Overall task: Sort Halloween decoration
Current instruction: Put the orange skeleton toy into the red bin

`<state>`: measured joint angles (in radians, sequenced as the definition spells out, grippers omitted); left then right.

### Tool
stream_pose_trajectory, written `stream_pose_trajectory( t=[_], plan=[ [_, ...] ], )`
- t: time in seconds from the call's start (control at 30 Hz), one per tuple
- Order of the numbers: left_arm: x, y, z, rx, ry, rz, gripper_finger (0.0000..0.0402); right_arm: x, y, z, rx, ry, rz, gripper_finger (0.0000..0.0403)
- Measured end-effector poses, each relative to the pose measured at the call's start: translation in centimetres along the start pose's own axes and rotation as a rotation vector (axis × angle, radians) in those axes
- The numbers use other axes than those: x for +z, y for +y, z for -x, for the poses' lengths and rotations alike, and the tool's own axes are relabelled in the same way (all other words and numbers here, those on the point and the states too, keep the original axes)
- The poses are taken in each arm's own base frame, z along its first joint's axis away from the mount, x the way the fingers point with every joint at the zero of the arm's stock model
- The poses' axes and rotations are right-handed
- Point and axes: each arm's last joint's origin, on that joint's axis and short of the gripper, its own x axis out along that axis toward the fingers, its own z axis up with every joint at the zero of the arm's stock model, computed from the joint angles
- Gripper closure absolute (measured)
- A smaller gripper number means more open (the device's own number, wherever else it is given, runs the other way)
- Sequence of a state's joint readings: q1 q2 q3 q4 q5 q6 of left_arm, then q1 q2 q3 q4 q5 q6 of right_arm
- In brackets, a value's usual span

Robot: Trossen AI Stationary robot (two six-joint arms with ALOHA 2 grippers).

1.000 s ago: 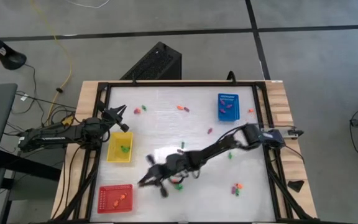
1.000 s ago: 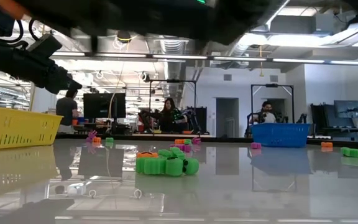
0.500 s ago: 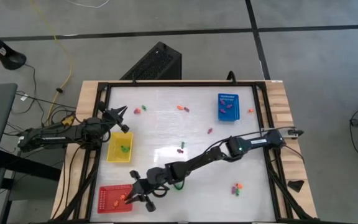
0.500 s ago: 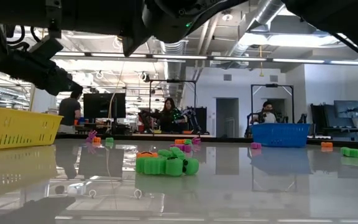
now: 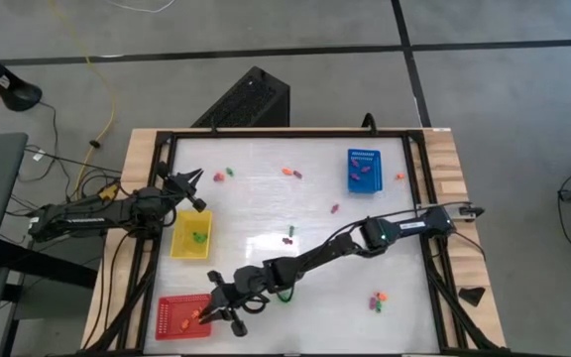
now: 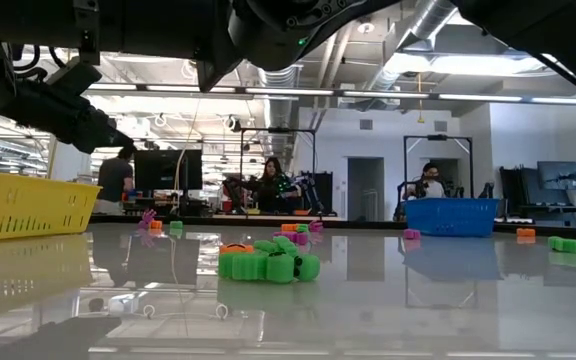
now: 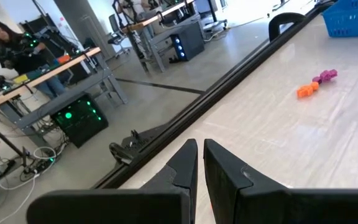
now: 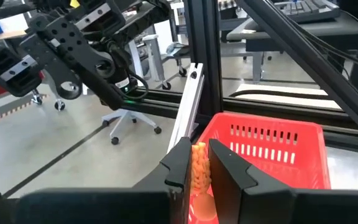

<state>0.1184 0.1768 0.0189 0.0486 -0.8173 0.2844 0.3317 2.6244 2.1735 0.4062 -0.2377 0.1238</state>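
A grey concrete floor crossed by dark seams was seen around the wood-edged worktop. A black computer case lay on that floor just beyond the far edge, and a yellow cable was trailed beside it. Beyond the worktop an open hall was shown, with white walls, strip lights, exposed ducts, dark monitors and black frames. People were standing at worktables there. An office chair base was seen on the floor.
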Motion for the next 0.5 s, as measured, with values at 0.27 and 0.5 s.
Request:
stream_pose_trajectory(
  t=[0.27,0.5],
  plan=[
    [0.0,0.0,0.0,0.001,0.0,0.0,0.0384,0.06,-0.23,-0.11,-0.079,-0.084,0.018,0.0332],
    [0.0,0.0,0.0,0.001,0.001,0.0,0.0384,0.15,-0.25,-0.09,-0.074,-0.094,0.052,0.0317]
  ],
)
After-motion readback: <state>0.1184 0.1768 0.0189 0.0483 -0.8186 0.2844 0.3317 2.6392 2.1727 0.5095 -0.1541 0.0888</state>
